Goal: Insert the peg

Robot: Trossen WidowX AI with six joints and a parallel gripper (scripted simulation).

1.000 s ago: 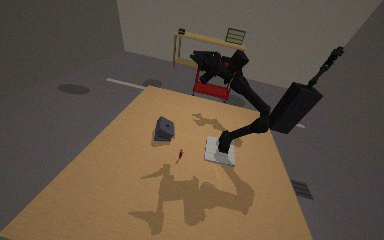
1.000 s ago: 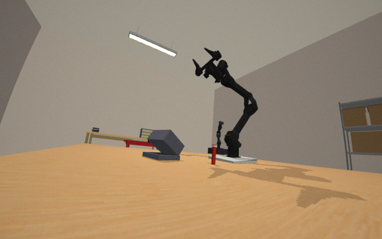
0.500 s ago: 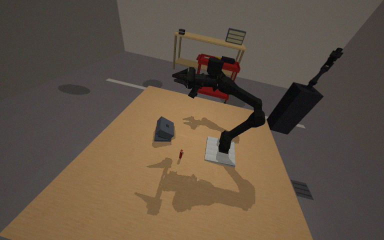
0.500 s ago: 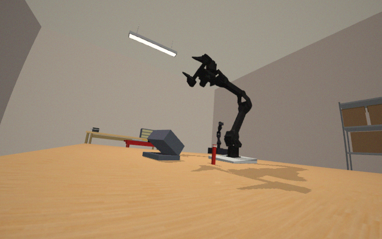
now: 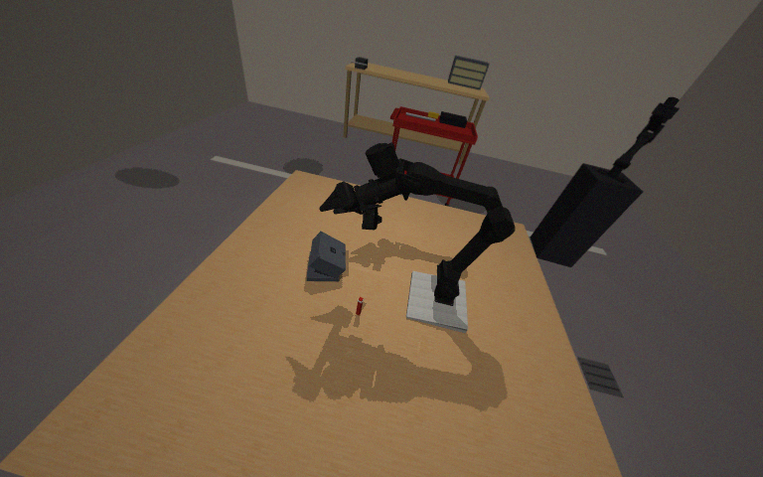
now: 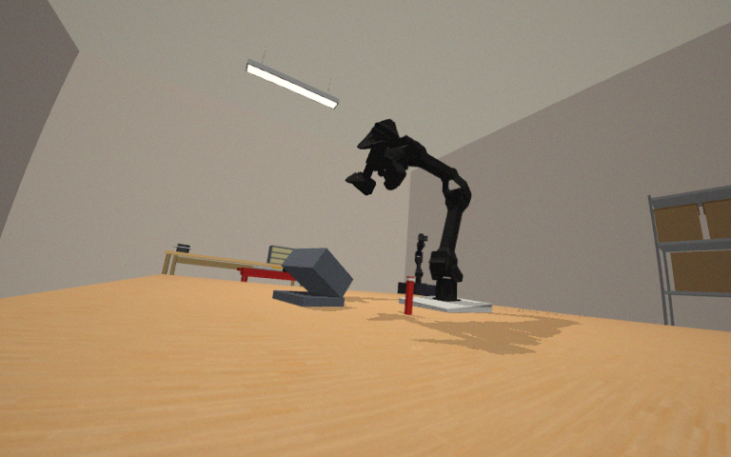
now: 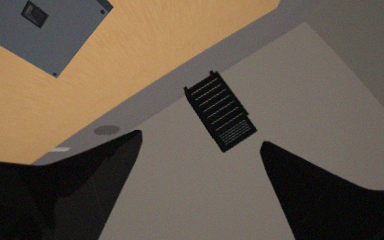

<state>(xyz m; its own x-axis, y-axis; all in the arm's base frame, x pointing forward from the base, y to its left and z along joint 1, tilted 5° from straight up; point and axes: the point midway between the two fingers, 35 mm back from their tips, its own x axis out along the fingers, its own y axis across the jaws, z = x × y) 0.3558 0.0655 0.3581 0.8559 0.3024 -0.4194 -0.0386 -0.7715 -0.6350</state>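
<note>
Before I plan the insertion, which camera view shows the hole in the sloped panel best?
The wrist view: the square hole appears largest there, its outline distinct, though near the image corner. The top view shows it small; the exterior view does not show it.

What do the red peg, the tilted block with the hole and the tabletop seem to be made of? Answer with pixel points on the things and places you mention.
The red peg [image 5: 359,307] [image 6: 408,297]: perhaps painted wood or plastic, evenly coloured with a pale band near its top.
The tilted block [image 5: 327,257] [image 6: 318,268] [image 7: 65,35]: possibly painted metal or plastic, matt blue-grey, with small dark dots like screws near its corners.
The tabletop [image 5: 225,348] [image 6: 269,377] [image 7: 150,30]: probably wood or wood-look laminate, showing fine grain streaks.
</note>
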